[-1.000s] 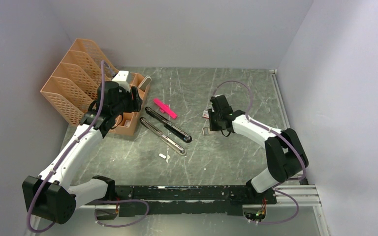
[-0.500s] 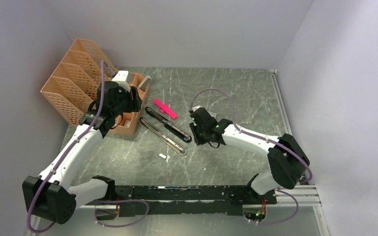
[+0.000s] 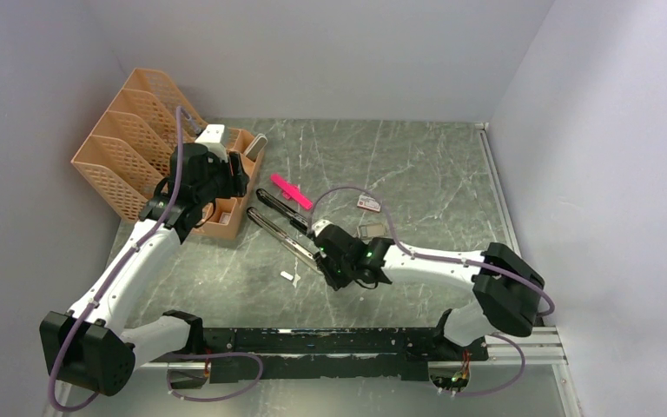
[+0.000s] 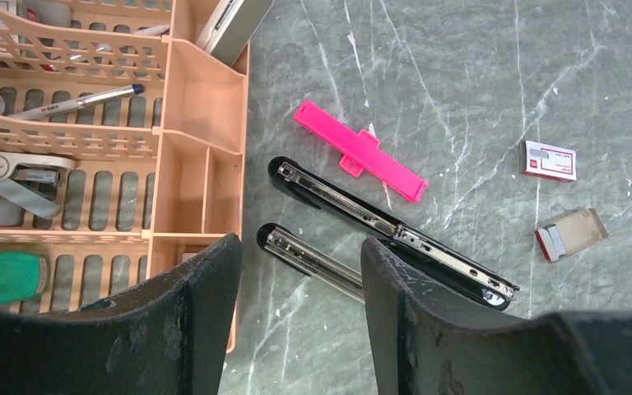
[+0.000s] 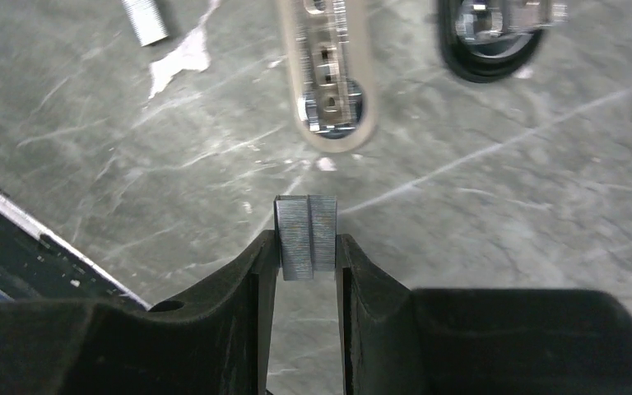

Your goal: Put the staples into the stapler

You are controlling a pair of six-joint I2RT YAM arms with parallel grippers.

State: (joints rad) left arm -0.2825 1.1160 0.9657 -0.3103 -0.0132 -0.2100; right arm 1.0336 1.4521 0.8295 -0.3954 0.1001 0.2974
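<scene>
Right claw [image 5: 306, 247] pinches the staples [image 5: 305, 233]; open stapler [image 5: 329, 90] lies just ahead, apart

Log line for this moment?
right fingers: shut on silvery metal staple strip | black desk stapler: lying open | left fingers: open, empty

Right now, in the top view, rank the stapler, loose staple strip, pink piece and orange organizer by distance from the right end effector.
1. stapler: its near end right at the right end effector.
2. loose staple strip: lying left of it, toward the bases.
3. pink piece: beyond the stapler.
4. orange organizer: far left, by the wall.
</scene>
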